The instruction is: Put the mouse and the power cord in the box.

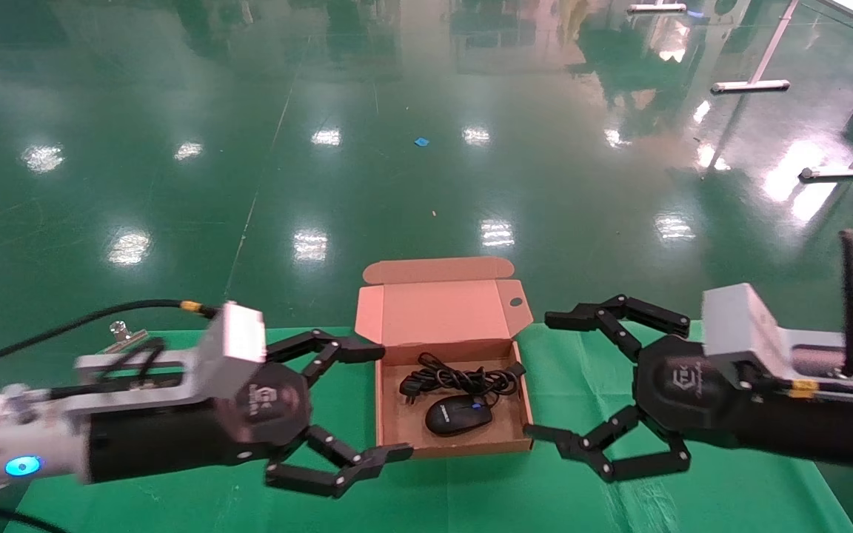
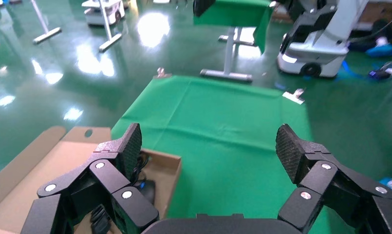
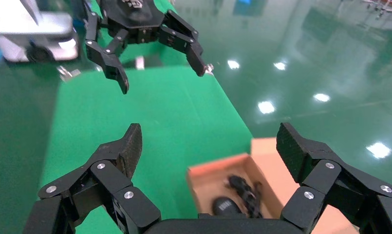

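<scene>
Black mouse [image 1: 458, 414] (boxed) lies between left pincer [image 1: 378, 400] and right pincer [image 1: 549, 374].

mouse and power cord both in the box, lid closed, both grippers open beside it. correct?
Not quite: the lid is open, standing up behind the box, as the head view shows. The mouse and power cord are inside, and the left gripper and right gripper are open beside it.

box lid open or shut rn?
Open. The box has its lid standing up at the far side, with the mouse and power cord visible inside.
</scene>
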Available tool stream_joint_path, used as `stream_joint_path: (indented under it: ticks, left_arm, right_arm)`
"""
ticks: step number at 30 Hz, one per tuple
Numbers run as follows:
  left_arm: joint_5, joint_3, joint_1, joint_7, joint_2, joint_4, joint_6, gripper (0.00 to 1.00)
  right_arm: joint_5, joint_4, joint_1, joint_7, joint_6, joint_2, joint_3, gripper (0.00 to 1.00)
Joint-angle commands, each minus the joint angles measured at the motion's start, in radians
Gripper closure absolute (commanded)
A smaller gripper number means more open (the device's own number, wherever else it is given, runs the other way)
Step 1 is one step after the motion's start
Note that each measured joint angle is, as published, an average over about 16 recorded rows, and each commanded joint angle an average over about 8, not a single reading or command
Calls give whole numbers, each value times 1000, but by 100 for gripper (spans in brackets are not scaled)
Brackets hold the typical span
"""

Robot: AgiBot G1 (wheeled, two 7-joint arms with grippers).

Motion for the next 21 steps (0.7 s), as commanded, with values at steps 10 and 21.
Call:
stream_joint_path:
  ticks: [10,21]
  left_arm:
    - [-178,-117,88,-62,-140,-139,112,0]
    - [-306,-201,151,-104,-241,-238,192,0]
  right_arm:
    - [120,201,-143,176,-42,57,129,0]
    - [207,345,-247,293,-72,98,222,0]
